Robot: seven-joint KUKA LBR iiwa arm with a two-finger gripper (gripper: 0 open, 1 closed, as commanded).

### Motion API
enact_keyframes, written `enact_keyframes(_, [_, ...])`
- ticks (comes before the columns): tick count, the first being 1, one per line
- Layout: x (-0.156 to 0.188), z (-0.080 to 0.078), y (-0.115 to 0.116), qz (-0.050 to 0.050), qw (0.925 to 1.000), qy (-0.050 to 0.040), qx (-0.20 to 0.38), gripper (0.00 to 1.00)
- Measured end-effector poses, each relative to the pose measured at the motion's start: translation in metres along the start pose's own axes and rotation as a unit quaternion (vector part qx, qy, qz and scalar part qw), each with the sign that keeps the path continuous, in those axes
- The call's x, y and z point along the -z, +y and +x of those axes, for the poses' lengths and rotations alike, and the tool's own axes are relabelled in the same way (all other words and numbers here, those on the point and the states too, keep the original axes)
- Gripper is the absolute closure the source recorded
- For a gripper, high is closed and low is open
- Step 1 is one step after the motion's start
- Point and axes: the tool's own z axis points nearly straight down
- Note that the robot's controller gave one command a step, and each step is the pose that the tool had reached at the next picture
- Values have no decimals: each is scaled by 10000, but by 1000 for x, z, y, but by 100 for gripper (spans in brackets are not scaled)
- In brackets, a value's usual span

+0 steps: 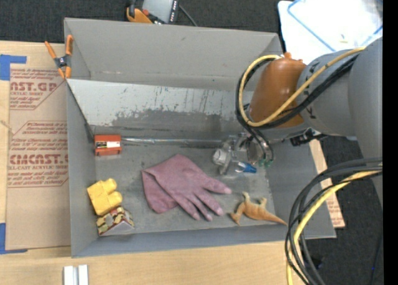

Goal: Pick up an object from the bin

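Pink glove (180,184) lies flat mid-floor of bin (186,47), tips pointing lower right, close to gripper (238,160). Gripper sits low at bin's right side w/ small blue bit (249,168) just beside it; can't tell if jaws are open or closed. Orange dino toy (255,211) near front wall below gripper; yellow block (104,195), camo piece (115,221) & orange box (107,145) well apart at left.

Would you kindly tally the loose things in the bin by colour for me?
Orange: 2, a rectangular block and a toy dinosaur
Yellow: 1, a plastic brick
Pink: 1, a rubber glove
Brown patterned: 1, a small piece
Clear and blue: 1, a small thing by the gripper
Total: 6
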Motion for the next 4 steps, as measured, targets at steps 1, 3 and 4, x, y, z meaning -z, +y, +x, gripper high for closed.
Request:
enact_keyframes(1, [9, 1, 0, -1, 10000, 10, 2, 100])
enact_keyframes(3, [27, 0, 1, -3, 10000, -5, 2, 100])
enact_keyframes(4, [39, 0, 1, -4, 10000, -7, 2, 100])
